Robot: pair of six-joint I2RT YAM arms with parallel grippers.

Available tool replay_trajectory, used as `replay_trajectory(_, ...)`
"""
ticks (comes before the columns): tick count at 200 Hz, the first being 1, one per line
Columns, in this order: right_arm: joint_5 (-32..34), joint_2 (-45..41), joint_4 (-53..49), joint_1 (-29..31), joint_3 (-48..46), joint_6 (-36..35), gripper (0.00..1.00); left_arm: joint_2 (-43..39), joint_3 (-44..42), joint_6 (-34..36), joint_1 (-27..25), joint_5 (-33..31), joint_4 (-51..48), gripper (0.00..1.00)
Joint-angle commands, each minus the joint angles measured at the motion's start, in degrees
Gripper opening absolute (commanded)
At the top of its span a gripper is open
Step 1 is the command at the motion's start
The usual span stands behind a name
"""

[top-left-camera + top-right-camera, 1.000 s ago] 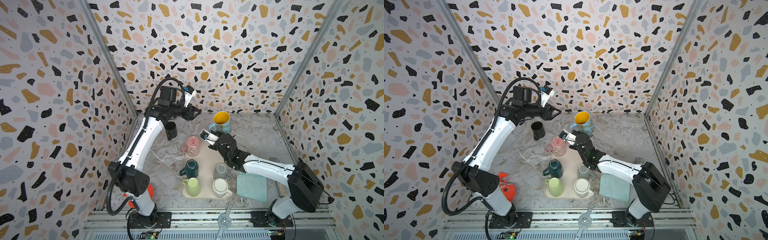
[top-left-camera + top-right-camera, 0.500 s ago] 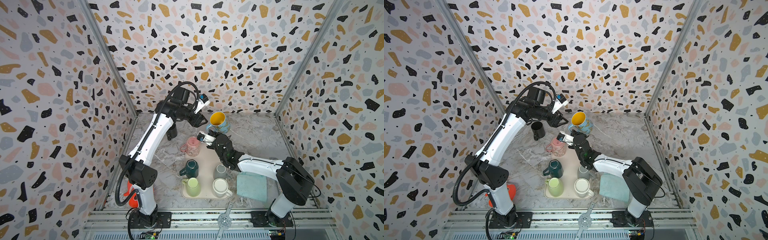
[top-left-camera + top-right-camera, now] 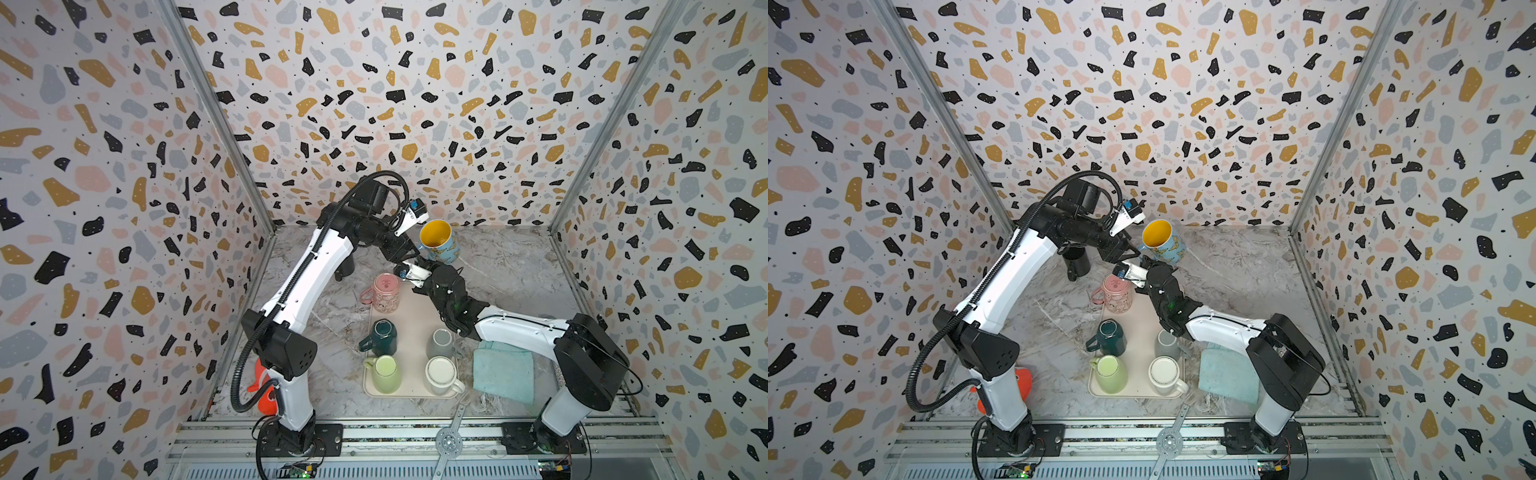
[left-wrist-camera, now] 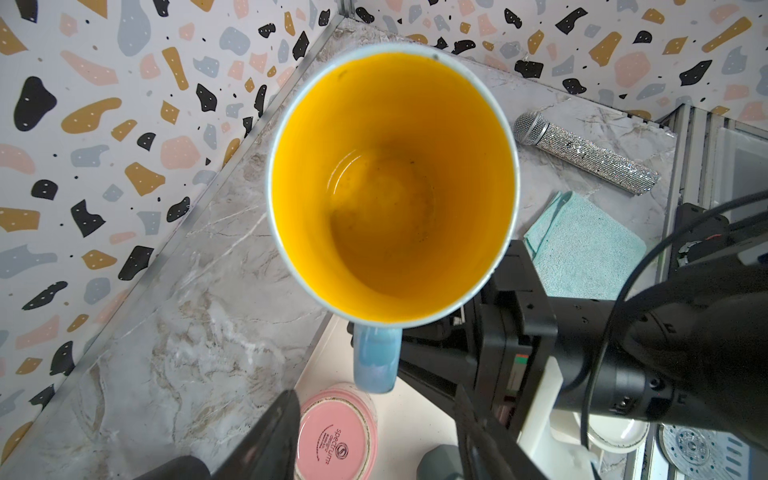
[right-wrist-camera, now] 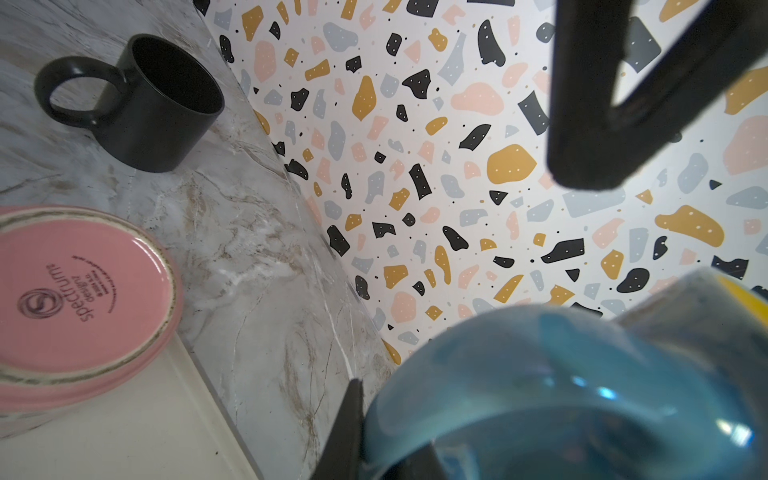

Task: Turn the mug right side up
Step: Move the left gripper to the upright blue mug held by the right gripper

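Observation:
The mug (image 3: 436,245) (image 3: 1160,243) is light blue with a yellow inside. It hangs near the back wall with its mouth up and tilted. In the left wrist view the mug (image 4: 390,187) shows its empty inside, handle pointing to the bottom of the picture. My right gripper (image 3: 420,262) (image 3: 1144,262) (image 5: 390,419) is shut on the mug's (image 5: 582,395) handle from below. My left gripper (image 3: 409,251) (image 3: 1127,251) (image 4: 374,395) is open just left of the mug, fingers either side of the handle's line, not touching it.
A cream tray (image 3: 411,307) holds upside-down dark green (image 3: 380,336), grey (image 3: 442,343), light green (image 3: 386,374) and white (image 3: 442,374) mugs. A pink mug (image 3: 386,291) stands upside down at its far corner. Nearby are a black mug (image 5: 162,104), teal cloth (image 3: 503,374) and microphone (image 4: 582,151).
My left arm has swung right, from above the black mug to beside the blue mug, its jaws a little wider. The right gripper keeps the mug in nearly the same place.

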Motion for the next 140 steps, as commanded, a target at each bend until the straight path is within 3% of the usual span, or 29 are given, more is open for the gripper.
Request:
replay_trajectory(1,0.18,-3.04,5.58,-0.10,4.63,-0.01,0.00,1.44,-0.04,0.65,-0.43,-0.14,-0.77,0.60)
replay_trajectory(140,0.17,-4.14,9.18,0.70,4.20,0.66,0.00,3.52,-1.01,-0.84,-0.62,-0.40,0.41,0.58)
